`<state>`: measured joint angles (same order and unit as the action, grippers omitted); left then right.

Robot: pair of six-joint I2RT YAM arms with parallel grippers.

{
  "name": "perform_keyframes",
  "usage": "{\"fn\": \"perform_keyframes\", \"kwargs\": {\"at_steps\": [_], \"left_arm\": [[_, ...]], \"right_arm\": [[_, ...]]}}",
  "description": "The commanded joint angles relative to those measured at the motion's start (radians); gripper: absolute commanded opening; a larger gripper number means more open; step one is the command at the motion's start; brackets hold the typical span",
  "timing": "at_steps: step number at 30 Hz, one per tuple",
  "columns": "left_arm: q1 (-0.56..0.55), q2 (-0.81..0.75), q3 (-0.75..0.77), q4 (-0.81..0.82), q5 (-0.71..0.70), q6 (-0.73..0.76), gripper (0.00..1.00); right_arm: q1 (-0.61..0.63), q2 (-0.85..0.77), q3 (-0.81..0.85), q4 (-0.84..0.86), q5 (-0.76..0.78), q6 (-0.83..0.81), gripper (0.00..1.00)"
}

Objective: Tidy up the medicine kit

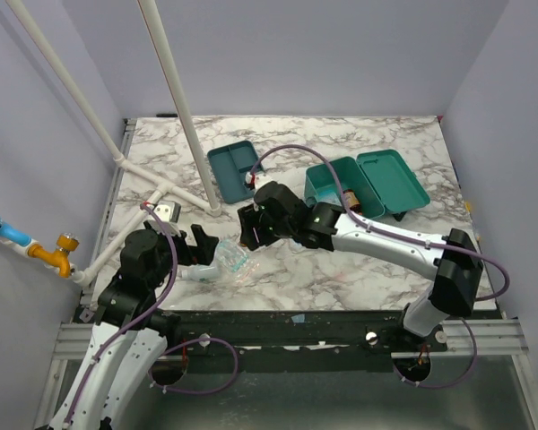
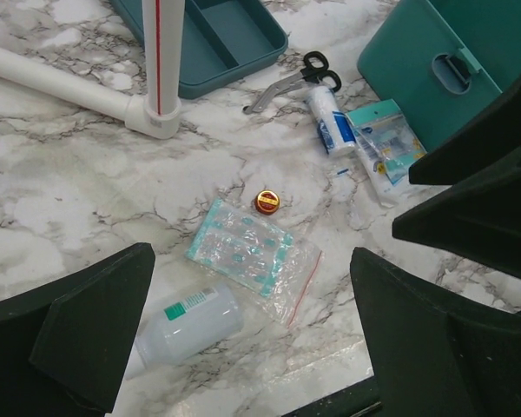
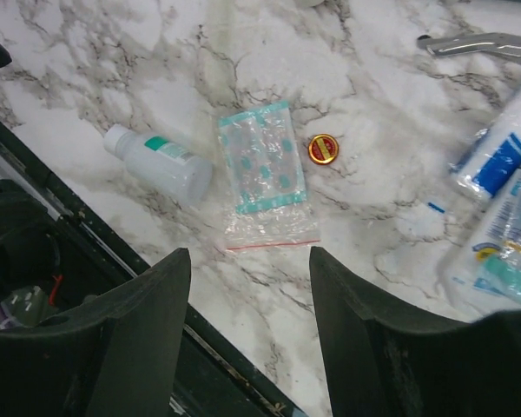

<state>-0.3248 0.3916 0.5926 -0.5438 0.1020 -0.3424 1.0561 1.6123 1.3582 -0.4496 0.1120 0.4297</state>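
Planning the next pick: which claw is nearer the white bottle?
Left. The left claw hangs open over the white bottle; the right claw hovers beyond the pill bag.

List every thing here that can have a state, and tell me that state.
Medicine kit, lid open.
Tray, visible compartments empty.
Bottle, capped, lying on its side.
Zip bag, lying flat.
Round tin, closed.
Scissors, closed.
Left gripper, open, empty.
Right gripper, open, empty.

Left arm (image 1: 139,264) bent, jaws wide apart; right arm (image 1: 377,237) stretched leftward, jaws parted.
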Motion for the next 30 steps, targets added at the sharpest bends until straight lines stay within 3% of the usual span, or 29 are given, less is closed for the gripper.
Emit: {"fn": "perform_keyframes", "kwargs": {"at_steps": [1, 10, 19, 30], "left_arm": [[-0.005, 0.0, 0.03, -0.039, -0.078, -0.013, 0.99], [-0.005, -0.067, 0.052, -0.104, -0.327, -0.073, 0.99], [-0.005, -0.116, 0.068, -0.176, -0.599, -0.17, 0.99], [-0.005, -0.144, 0.076, -0.292, -0.92, -0.369, 0.98]], "right_arm": [[0.045, 0.065, -0.025, 0.122, -0.049, 0.08, 0.61], [0.108, 0.196, 0.009, 0.193, -0.081, -0.076, 0.7], [0.107, 0.247, -0.024, 0.32, -0.198, -0.377, 0.92], [0.11, 0.274, -0.11, 0.512, -0.392, -0.759, 0.94]]}}
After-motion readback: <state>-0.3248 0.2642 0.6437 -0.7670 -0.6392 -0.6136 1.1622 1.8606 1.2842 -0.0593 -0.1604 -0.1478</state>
